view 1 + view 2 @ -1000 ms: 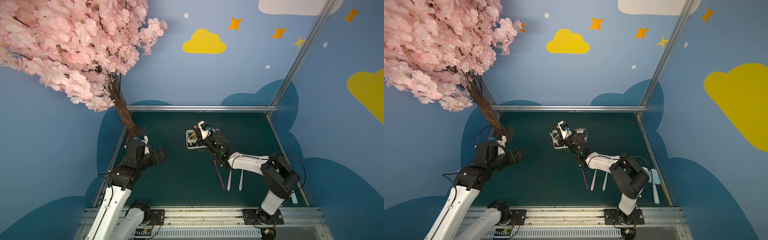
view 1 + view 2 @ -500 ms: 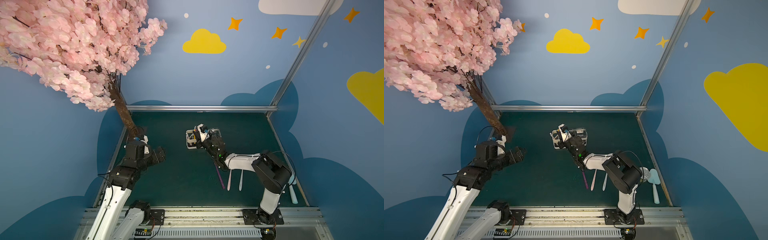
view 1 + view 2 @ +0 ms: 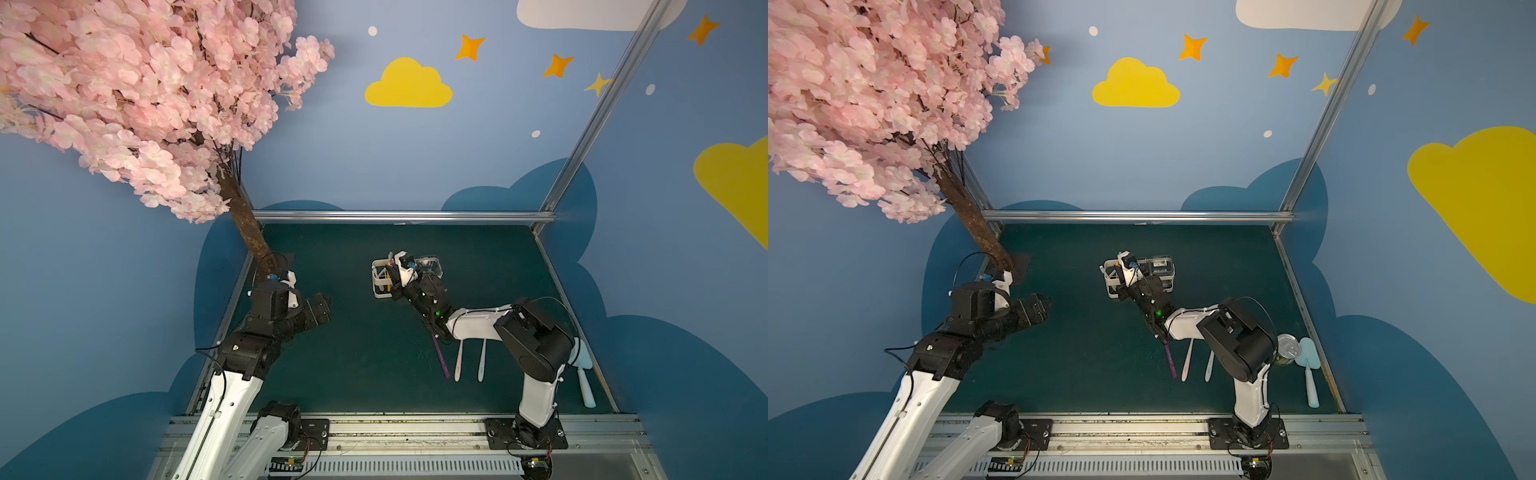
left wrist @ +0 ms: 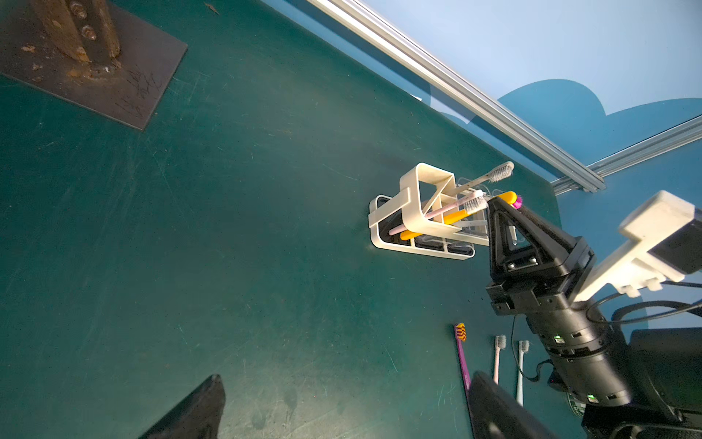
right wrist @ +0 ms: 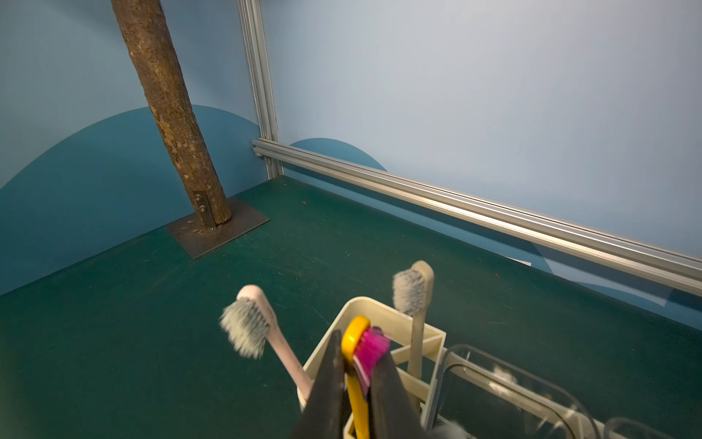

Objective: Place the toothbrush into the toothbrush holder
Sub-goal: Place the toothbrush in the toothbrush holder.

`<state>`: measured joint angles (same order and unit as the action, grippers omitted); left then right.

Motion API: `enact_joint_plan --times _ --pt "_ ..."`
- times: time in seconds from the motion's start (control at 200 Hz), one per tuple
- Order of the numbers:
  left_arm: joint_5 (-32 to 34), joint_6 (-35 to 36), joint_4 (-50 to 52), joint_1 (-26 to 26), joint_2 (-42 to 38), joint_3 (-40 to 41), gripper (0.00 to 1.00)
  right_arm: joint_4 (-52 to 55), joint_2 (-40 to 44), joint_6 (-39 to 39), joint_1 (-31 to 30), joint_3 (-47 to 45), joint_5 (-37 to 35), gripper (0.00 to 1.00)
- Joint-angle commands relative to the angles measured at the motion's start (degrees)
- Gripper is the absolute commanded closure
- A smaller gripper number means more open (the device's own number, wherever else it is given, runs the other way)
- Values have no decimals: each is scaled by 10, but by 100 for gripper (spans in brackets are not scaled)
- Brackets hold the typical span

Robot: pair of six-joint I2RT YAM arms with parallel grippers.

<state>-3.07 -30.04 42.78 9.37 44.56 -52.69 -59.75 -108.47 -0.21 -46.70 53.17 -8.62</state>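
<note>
Toothbrush holder [image 3: 376,286]: white, oblong, upright on the green mat [image 3: 365,374]. Sits mid-width, nearer the back rail [image 3: 399,216] than the front edge. Slotted end toward the tree trunk [image 3: 245,226]; clear cups [image 3: 1158,266] at the opposite end, contents unclear.

In the slotted end: pink toothbrush [image 5: 275,338] and beige toothbrush [image 5: 418,330], both leaning, bristle heads out above the rim. Yellow toothbrush [image 4: 454,217], pink bristles: handle end down inside the slots, slanted, head above the rim.

Right gripper [image 5: 355,366]: directly over the slotted end, fingers [image 5: 326,387] pressed together on the neck of the yellow toothbrush, just below the bristles.

Left gripper [image 3: 322,306]: fingers [image 4: 197,406] spread wide, nothing between them. Hovers over the mat on the trunk side, well apart from the holder.

Loose on the mat under the right arm: purple toothbrush [image 3: 441,357], pale pink toothbrush [image 3: 458,361], white toothbrush [image 3: 482,361], side by side, heads toward the holder. By the right edge: can [image 3: 1287,349] and light blue scoop [image 3: 1308,370], just beside each other.

Open room: broad bare mat between left gripper and holder, and toward the front edge on the left. Narrower bare strip between holder and back rail. Trunk base plate [image 4: 95,76] in the back left corner.
</note>
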Motion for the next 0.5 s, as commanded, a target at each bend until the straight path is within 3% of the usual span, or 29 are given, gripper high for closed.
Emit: enact_joint_plan --times 0.0,0.035,0.2,0.496 --pt "-7 1 -9 -4 -1 8 0 -20 -8 2 -1 -8 -9 100" --pt "-8 1 -9 -4 0 8 0 -20 -7 0 -1 -10 -8 99" --pt "-11 2 -9 -6 2 8 0 -20 -8 -2 -3 -16 -3 73" --pt "-10 1 -9 -8 2 9 0 -24 14 -2 -7 -23 14 61"
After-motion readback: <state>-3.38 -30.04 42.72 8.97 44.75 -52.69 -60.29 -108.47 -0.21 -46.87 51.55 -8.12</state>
